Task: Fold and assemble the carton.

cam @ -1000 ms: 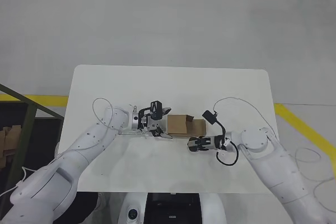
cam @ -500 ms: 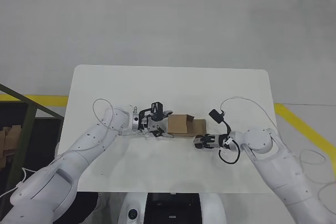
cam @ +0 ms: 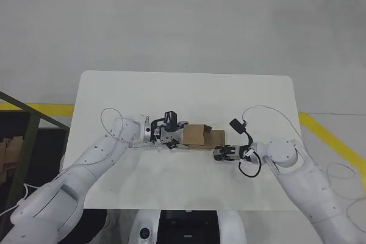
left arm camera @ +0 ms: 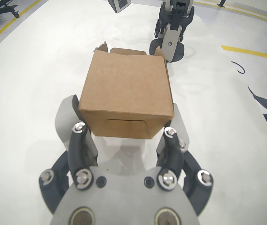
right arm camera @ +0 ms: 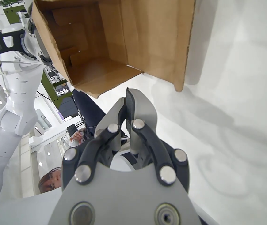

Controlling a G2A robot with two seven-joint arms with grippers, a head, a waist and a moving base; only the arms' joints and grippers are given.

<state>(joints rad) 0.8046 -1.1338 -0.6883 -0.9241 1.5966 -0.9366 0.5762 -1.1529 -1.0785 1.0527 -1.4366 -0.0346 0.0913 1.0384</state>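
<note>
I see white table [cam: 110, 91] with carton [cam: 197, 135] on its side near centre, open mouth toward 3 o'clock. Left gripper [cam: 175, 136] at carton's 9 o'clock, fingers clamped on closed end. Right gripper [cam: 218, 152] at carton's 4 o'clock, fingers pressed together, just beside mouth edge.

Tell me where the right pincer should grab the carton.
Pinch the long flap near its free edge, coming at the carton from its open end. It juts past the mouth as a thin sheet, while the left pincer clamps the closed end. The right pincer, shut, must open first.
</note>
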